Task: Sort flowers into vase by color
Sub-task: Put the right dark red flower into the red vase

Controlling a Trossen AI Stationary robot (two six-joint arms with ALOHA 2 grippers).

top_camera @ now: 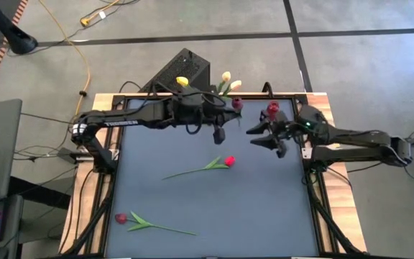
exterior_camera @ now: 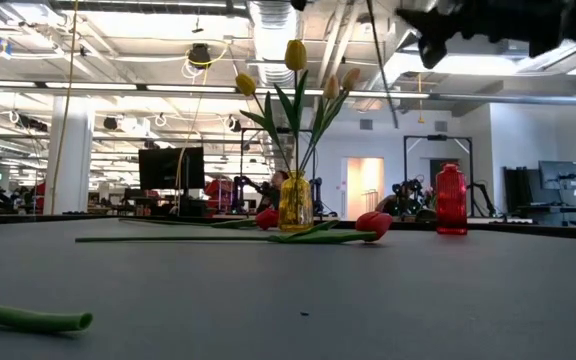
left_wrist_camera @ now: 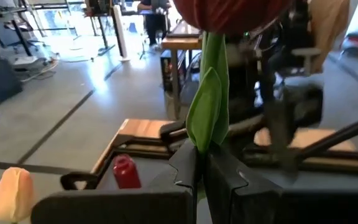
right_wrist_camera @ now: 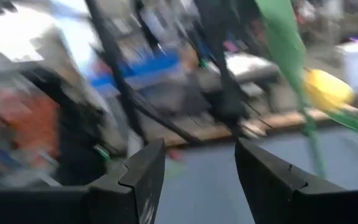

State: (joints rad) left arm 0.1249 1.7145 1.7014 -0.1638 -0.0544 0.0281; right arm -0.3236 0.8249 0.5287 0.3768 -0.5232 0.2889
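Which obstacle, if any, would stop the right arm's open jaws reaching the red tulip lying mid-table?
Probably none. The right gripper hovers open just beyond the red tulip, with bare grey tabletop between them.

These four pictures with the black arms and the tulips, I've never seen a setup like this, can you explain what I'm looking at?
It is a two-armed robot at a dark table. One picture looks down from above, one level across the tabletop, and one from each wrist. The left gripper is shut on a dark red tulip. The right gripper is open and holds nothing. Three red tulips lie on the table. A yellow vase with yellow and cream tulips and a red vase stand at the far edge.
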